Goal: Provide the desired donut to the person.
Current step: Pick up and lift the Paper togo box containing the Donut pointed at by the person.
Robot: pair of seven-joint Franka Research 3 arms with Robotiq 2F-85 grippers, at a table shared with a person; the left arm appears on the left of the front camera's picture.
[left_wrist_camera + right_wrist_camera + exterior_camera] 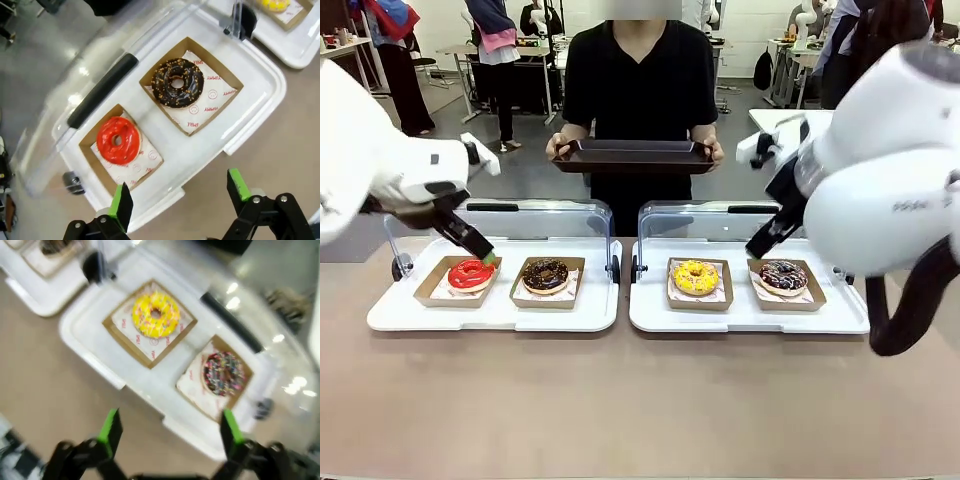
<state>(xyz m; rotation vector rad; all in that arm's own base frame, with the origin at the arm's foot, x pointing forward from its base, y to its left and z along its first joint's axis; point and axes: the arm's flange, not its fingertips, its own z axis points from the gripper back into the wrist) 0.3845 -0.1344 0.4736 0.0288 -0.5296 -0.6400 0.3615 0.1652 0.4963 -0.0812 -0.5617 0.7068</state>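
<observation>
The left gripper [180, 196] has its fingers spread wide with nothing between them. Its green pads [121, 201] hang above the outer rim of the left white tray [260, 95] and the bare table [640, 400] beside it. The red donut [118, 140] lies in its cardboard box just beyond one pad. The chocolate donut [178, 83], topped with nut crumbs, sits in the next box, farther off.

The right gripper [170, 431] is also spread and empty. It hangs over the table edge of the right white tray [750, 318]. The yellow donut [156, 314] and the sprinkled donut [223, 373] lie ahead of it, the sprinkled one closer to one finger. This wrist view is blurred, so fine detail is lost.

From the front, the left fingertips hang at the far right corner of the red donut's box; contact cannot be judged. The right fingertips are above the far left corner of the sprinkled donut's box. The near half of the table is open. On the far side of each tray a clear lid [540, 215] stands raised, closing off that edge.

The front view also shows the person [640, 80] at the far side, holding a dark tray [634, 155] in both hands, well above and beyond the lids. The wrist views show the print on the box liners and the black lid handle [102, 90]. Nothing shows which donut is wanted.
</observation>
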